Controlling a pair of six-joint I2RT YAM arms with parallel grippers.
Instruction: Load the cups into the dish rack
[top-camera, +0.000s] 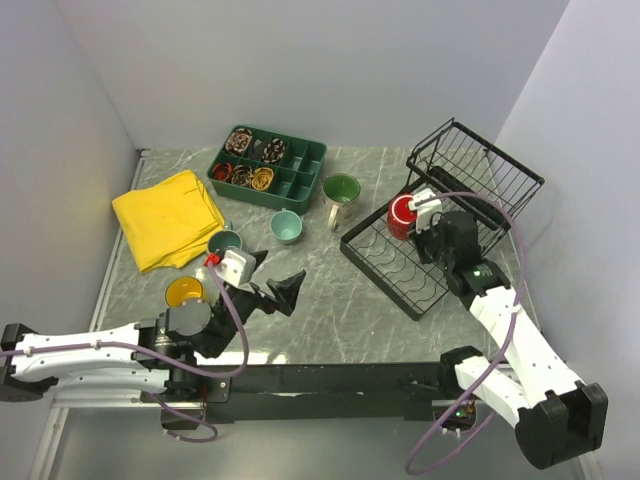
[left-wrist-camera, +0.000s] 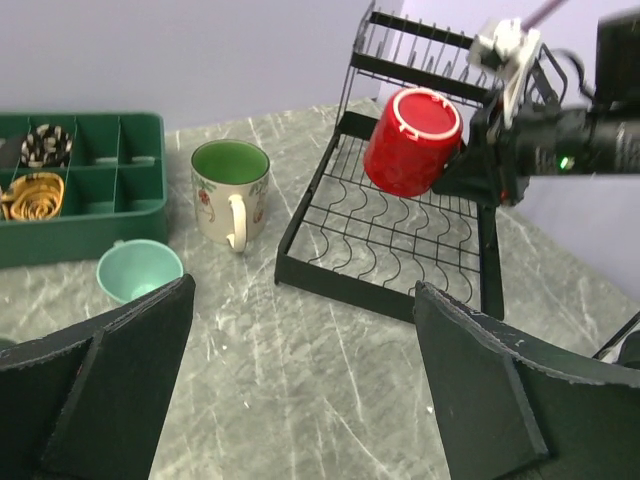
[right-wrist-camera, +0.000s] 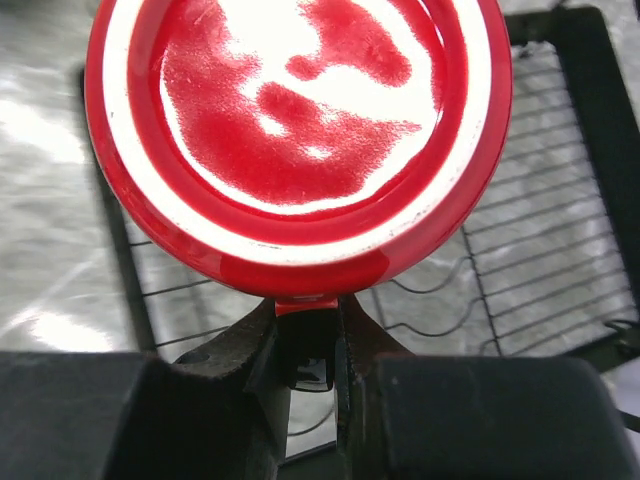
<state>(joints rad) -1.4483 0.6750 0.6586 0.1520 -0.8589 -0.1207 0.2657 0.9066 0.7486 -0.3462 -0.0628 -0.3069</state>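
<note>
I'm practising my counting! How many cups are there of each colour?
red cup: 1
yellow cup: 1
cream cup, green inside: 1
teal cup: 1
grey-green cup: 1
Total: 5

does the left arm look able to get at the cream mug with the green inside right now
Probably yes. The left tool is open and empty, and the cream mug stands upright ahead of it with nothing between; the small teal cup sits off to the side.
</note>
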